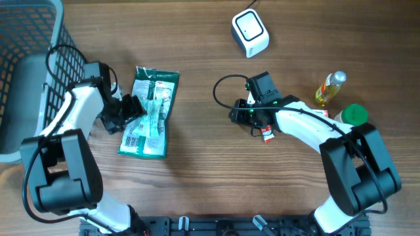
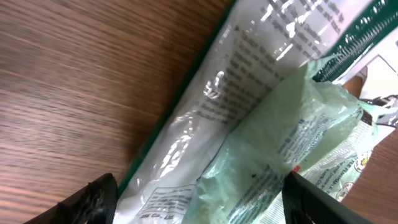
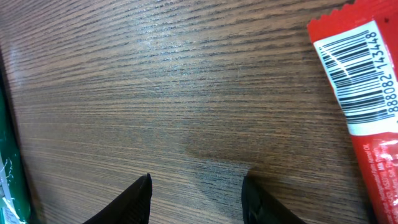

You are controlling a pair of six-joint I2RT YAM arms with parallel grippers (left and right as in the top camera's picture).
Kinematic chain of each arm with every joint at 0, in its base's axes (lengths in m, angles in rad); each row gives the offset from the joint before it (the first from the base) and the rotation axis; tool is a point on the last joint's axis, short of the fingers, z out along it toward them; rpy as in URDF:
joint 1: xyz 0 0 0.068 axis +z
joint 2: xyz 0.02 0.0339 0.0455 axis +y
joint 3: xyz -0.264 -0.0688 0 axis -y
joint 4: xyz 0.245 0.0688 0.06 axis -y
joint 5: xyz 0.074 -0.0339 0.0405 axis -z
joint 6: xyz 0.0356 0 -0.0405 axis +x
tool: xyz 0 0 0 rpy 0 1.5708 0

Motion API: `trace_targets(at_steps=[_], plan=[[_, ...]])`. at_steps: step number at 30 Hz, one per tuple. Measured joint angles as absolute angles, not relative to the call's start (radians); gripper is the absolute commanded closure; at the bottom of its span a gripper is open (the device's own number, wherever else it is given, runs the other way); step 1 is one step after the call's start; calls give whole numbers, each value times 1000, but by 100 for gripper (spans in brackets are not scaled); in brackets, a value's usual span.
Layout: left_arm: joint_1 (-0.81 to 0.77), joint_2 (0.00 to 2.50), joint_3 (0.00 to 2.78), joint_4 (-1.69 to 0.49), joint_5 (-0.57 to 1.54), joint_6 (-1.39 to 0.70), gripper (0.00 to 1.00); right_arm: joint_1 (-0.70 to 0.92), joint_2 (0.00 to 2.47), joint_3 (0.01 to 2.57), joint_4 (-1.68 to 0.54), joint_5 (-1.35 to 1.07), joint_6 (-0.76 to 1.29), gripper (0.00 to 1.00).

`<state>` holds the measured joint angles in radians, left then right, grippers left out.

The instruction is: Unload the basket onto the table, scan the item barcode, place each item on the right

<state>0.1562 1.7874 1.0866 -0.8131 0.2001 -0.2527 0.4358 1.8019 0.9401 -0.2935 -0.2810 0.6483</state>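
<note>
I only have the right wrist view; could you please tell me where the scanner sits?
Observer: The scanner stands near the far edge of the table, beyond the right tool.
Operator: Thank you. What is the green thing at my left edge?
Observer: A green bag lying flat. The left tool straddles it, but I cannot tell whether it grips.
Operator: Is anything near my red packet?
Observer: A yellow bottle stands farther out to its right.
</note>
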Motion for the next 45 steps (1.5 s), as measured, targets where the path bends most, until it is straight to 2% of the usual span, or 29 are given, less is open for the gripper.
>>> trace_targets(at_steps=[5, 6, 7, 10, 11, 13, 21, 22, 25, 30, 33, 45], plan=[[131, 1775, 1046, -765, 213, -267, 50, 436, 1802, 940, -294, -281, 648, 52], [125, 1769, 1039, -760, 214, -267, 52, 436, 1802, 940, -294, -281, 648, 52], [122, 1765, 1034, -759, 217, -270, 52, 436, 1802, 940, -294, -281, 648, 53], [120, 1761, 1031, -758, 219, -268, 43, 436, 1802, 940, -294, -281, 648, 52], [120, 1761, 1030, -758, 219, -272, 34, 436, 1802, 940, -294, -281, 648, 52], [120, 1761, 1028, -758, 219, -268, 26, 436, 1802, 940, -294, -281, 648, 52], [139, 1757, 1119, -879, 224, -268, 21, 436, 1802, 940, -294, -281, 648, 52], [142, 1751, 1135, -889, 228, -268, 22, 436, 1802, 940, -294, -281, 648, 52], [147, 1707, 1172, -911, 245, -270, 36, 436, 1802, 940, -294, -281, 648, 52], [147, 1659, 1184, -978, 269, -270, 47, 436, 1802, 940, -294, -281, 648, 52], [147, 1660, 1155, -962, 273, -272, 57, 436, 1802, 940, -294, -281, 648, 52], [147, 1664, 971, -827, 276, -270, 56, 436, 1802, 940, -294, -281, 648, 52]])
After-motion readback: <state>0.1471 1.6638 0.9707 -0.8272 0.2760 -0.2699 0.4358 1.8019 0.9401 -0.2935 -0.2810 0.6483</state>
